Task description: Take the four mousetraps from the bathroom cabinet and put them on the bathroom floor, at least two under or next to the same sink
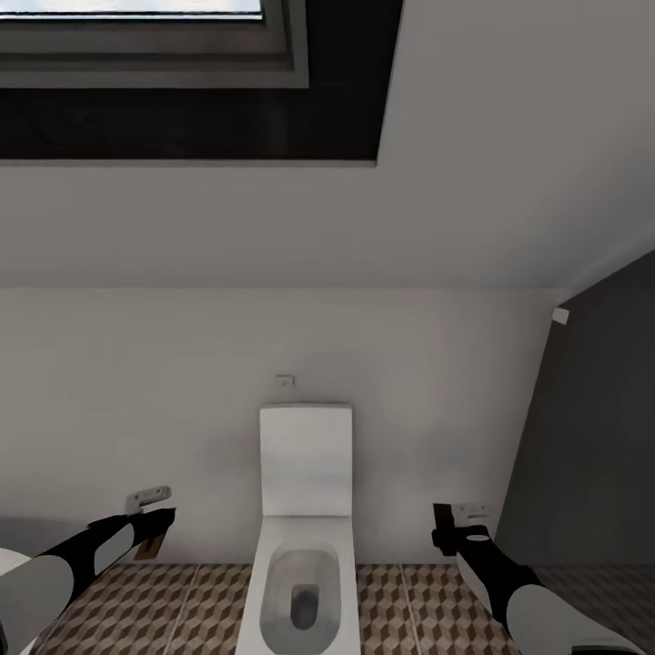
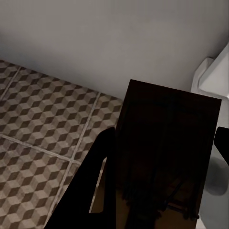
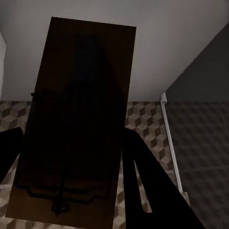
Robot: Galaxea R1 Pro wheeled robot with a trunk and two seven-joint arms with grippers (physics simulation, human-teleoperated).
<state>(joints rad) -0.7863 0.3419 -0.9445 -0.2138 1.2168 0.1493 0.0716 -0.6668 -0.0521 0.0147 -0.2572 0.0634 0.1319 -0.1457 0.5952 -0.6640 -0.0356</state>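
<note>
1. Toilet (image 1: 305, 537), white with its lid raised, stands at the lower centre of the head view against a pale wall, with a skylight (image 1: 136, 36) at the upper left of the frame.
2. Left gripper (image 1: 153, 530) shows at the lower left of that view, its jaws clamped on a mousetrap (image 2: 162, 162) (a dark, shadowed board with wire across it in the left wrist view).
3. Right gripper (image 1: 448, 532) shows at the lower right, likewise clenched around a second mousetrap (image 3: 78, 124), whose wire bar shows faintly in the right wrist view.
4. Bathroom floor (image 1: 164, 605), tiled in a brown-and-beige cube pattern, runs along the bottom of the frame on both sides of the toilet.
5. Dark grey wall (image 1: 591, 455) fills the right edge of the head view.
</note>
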